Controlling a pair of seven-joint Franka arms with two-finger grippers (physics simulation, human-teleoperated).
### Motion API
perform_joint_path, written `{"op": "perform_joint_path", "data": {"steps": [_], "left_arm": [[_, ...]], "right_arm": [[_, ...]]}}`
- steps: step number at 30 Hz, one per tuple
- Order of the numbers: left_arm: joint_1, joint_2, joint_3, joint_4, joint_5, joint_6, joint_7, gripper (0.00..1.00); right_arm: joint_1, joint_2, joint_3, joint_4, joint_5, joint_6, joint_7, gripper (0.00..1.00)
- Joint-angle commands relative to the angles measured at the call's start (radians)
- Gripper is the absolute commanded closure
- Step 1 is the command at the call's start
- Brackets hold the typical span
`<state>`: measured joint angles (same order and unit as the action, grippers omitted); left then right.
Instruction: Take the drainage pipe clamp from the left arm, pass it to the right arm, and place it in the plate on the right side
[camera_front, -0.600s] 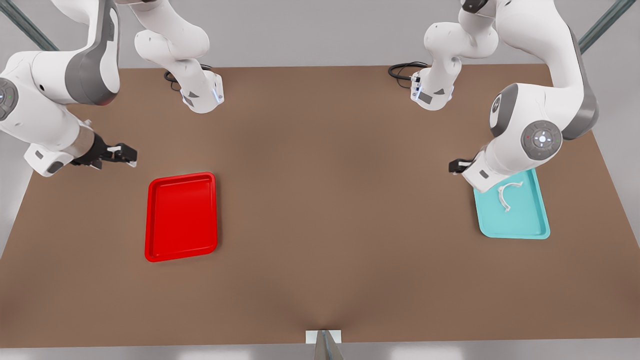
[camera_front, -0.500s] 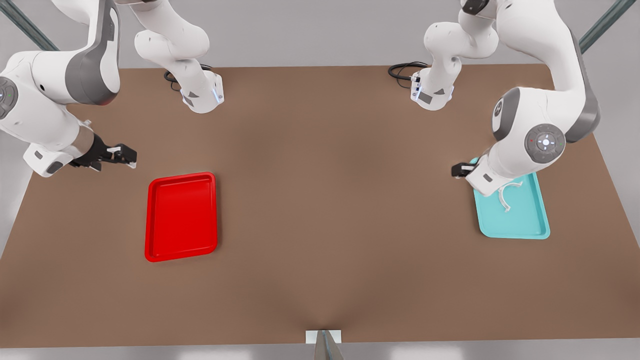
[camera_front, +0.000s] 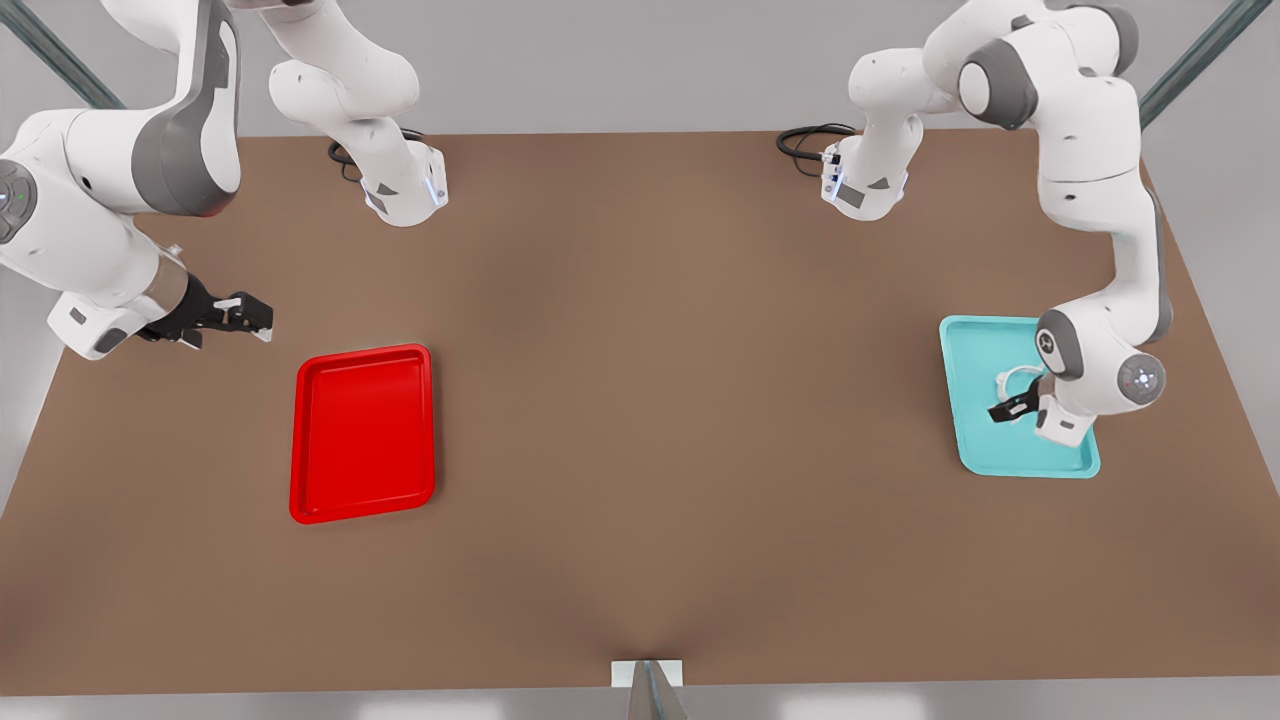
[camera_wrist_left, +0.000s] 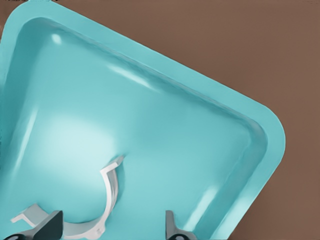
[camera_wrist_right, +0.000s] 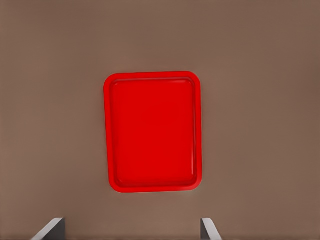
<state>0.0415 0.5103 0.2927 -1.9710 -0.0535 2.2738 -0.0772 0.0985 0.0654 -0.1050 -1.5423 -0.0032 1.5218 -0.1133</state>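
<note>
The small white C-shaped drainage pipe clamp (camera_front: 1013, 377) lies flat inside the teal shallow rectangular tray (camera_front: 975, 345), which sits on the brown table (camera_front: 660, 400) at the front view's right. The left gripper (camera_front: 1010, 410) is low over this tray, directly at the clamp. In the left wrist view its two black fingertips (camera_wrist_left: 52, 226) stand apart, and part of the clamp's (camera_wrist_left: 107, 192) arc lies between them; one fingertip covers a piece of the white ring. I cannot tell if the fingertips touch the clamp. In the front view the white left arm (camera_front: 1100, 230) hides the tray's right edge near its wrist.

Well apart from the teal tray, across the bare table, is the bright red rectangular plate (camera_front: 305, 440). The right gripper (camera_front: 250, 315) waits beside the plate, above the table, fingers apart. The right wrist view looks down on the plate (camera_wrist_right: 106, 135), with two grey fingertips (camera_wrist_right: 50, 229) cut off by the edge.
</note>
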Motion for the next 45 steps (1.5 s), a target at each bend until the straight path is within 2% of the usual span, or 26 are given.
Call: {"op": "perform_joint_path", "data": {"steps": [1,8,10,11,12,19,20,21,27,30,37,38,39,45], "left_arm": [[0.023,0.004,0.000,-0.008,-0.034,0.190,0.106,0.00],[0.021,-0.003,0.000,-0.106,-0.081,0.248,0.183,0.00],[0.021,0.002,0.000,-0.106,-0.127,0.259,0.183,0.06],[0.023,0.002,0.000,-0.106,-0.129,0.259,0.183,0.17],[0.024,0.004,0.000,-0.106,-0.127,0.257,0.185,0.32],[0.026,0.022,0.000,-0.120,-0.127,0.242,0.186,0.32],[0.026,0.021,0.000,-0.120,-0.127,0.240,0.186,0.49],[0.026,0.021,0.000,-0.120,-0.127,0.240,0.186,0.56],[0.031,0.020,0.000,-0.123,-0.129,0.240,0.185,0.57],[0.031,0.021,0.000,-0.123,-0.129,0.240,0.186,0.65],[0.029,0.027,0.000,-0.121,-0.129,0.240,0.186,0.65],[0.029,0.027,-0.001,-0.121,-0.129,0.242,0.185,0.67],[0.029,0.027,-0.001,-0.121,-0.129,0.242,0.185,0.78],[0.029,0.025,-0.001,-0.117,-0.129,0.240,0.185,0.79]], "right_arm": [[0.001,-0.002,-0.001,-0.005,0.002,0.000,-0.020,0.00],[0.001,0.002,-0.001,-0.007,0.000,0.004,-0.020,0.00],[0.001,0.002,-0.001,-0.007,0.000,0.004,-0.020,0.00],[0.001,0.004,-0.001,-0.009,0.002,0.004,-0.020,0.00],[0.001,0.002,-0.001,-0.009,0.002,0.004,-0.020,0.00],[0.001,0.001,-0.001,-0.016,0.002,0.003,-0.020,0.00],[0.001,0.002,-0.001,-0.016,0.002,0.003,-0.020,0.00],[0.001,0.004,-0.001,-0.016,0.002,0.004,-0.020,0.00],[0.001,0.007,-0.001,-0.016,0.002,0.004,-0.020,0.00],[0.001,0.007,-0.001,-0.016,0.002,0.003,-0.020,0.00],[0.000,0.008,-0.001,-0.018,0.000,0.003,-0.020,0.00],[0.000,0.008,-0.001,-0.018,0.000,0.003,-0.020,0.00],[0.000,0.008,-0.001,-0.018,0.002,0.001,-0.020,0.00],[0.000,0.007,-0.001,-0.022,0.002,0.004,-0.020,0.00]]}}
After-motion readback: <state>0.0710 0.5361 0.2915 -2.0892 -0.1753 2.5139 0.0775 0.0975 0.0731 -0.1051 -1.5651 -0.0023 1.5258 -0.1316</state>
